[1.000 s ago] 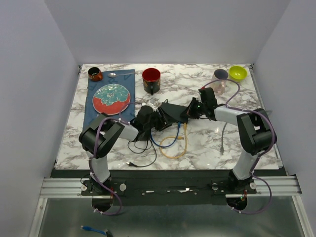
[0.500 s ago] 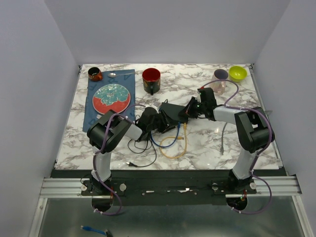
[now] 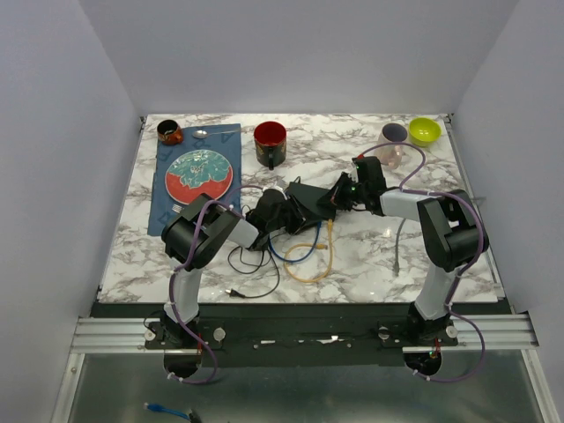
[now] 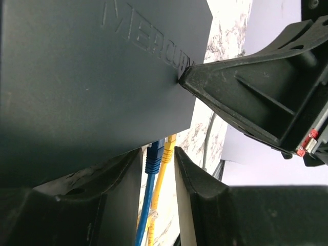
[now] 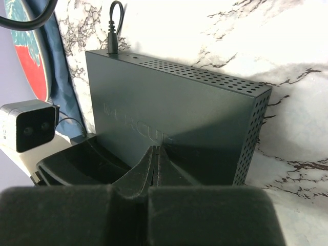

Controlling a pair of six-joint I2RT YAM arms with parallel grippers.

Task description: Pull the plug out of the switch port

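Note:
The dark grey switch (image 3: pixel 308 196) lies mid-table; its lid shows in the left wrist view (image 4: pixel 92 72) and the right wrist view (image 5: pixel 169 113). A blue plug (image 4: pixel 153 156) and a yellow plug (image 4: pixel 168 151) sit side by side in its front ports. My left gripper (image 4: pixel 158 159) is at the switch's front edge (image 3: pixel 280 216), its fingers (image 4: pixel 205 195) still partly open and closing around both plugs. My right gripper (image 5: pixel 156 154) is shut and empty, its tips pressing on the switch's lid (image 3: pixel 339 196). The blue cable (image 3: pixel 295 257) and the yellow cable (image 3: pixel 313 264) loop toward the near edge.
A red mug (image 3: pixel 270 141) stands behind the switch. A plate (image 3: pixel 198 174) lies on a blue mat (image 3: pixel 167 198) at the left, with a small dark cup (image 3: pixel 169 132) and a spoon (image 3: pixel 211 133). A yellow-green bowl (image 3: pixel 424 130) and a purple cup (image 3: pixel 394 134) are at the back right. A grey cable (image 3: pixel 398 247) and a black cable (image 3: pixel 251 278) lie in front.
My left arm's elbow has swung to the right and toward the switch while its gripper stays at the front ports. The right arm and the switch have hardly moved.

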